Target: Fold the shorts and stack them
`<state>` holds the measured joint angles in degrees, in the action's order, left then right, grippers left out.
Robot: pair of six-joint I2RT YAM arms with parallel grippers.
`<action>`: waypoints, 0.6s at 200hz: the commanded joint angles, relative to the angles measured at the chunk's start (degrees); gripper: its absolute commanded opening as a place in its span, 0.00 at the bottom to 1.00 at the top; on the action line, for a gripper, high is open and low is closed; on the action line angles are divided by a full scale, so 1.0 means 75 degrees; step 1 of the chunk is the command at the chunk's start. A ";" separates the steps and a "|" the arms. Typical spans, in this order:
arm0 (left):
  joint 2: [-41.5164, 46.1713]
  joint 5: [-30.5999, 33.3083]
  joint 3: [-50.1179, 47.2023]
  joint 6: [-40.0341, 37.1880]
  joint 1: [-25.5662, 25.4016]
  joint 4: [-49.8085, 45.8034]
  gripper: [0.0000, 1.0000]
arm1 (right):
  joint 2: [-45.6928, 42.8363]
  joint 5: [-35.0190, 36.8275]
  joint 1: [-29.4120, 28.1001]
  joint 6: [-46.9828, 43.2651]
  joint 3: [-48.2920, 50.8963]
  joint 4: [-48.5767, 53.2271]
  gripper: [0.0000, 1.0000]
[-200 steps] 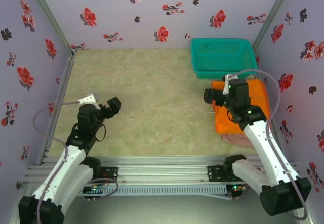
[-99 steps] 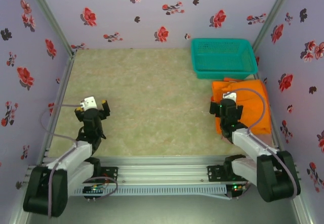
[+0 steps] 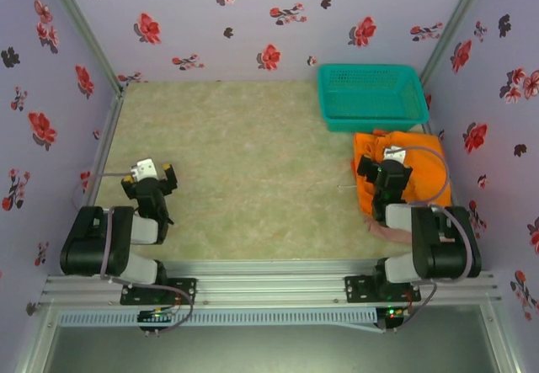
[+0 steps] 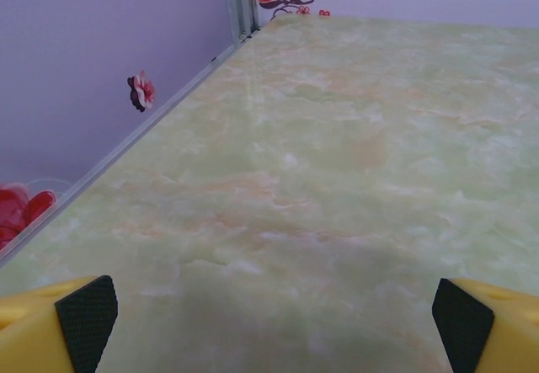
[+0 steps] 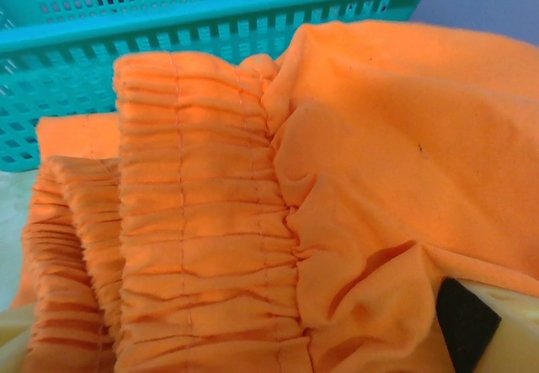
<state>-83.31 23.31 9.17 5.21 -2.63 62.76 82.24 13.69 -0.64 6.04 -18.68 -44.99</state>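
The two orange shorts (image 5: pixel 202 221) are lying folded and stacked at the table's (image 4: pixel 337 137) right side, gathered waistbands showing, just in front of the teal basket (image 3: pixel 375 123); the pink-beige shorts (image 3: pixel 389 231) are peeking out from under their near edge; the right gripper (image 3: pixel 385 164) is hovering low over the orange pile, jaws spread wide and released, grasping nothing; the left gripper (image 4: pixel 269 316) is hanging over bare table well to the left, likewise released.

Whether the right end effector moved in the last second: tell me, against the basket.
Yes. The right end effector shifted rightward, staying roughly below the teal basket's middle, above the orange shorts.
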 commanded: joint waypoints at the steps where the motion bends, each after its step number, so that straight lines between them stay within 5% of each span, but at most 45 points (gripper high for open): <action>1: -0.0030 -0.0437 0.0114 0.0022 0.0189 0.0797 0.99 | 0.0630 -0.0578 0.0156 0.0146 -0.0025 -0.1157 0.99; 53: -0.0501 -0.1863 0.0445 0.0256 0.0791 0.0490 0.99 | 0.0882 -0.1170 0.0168 -0.0080 -0.0593 -0.0394 0.99; 120: -0.0620 -0.2112 0.1028 0.0020 0.0709 -0.0427 1.00 | 0.0844 -0.0855 0.0050 -0.0131 -0.0623 -0.0252 0.99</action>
<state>-87.70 8.88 15.31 6.81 2.90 61.17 88.05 7.22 0.38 5.93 -22.26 -47.68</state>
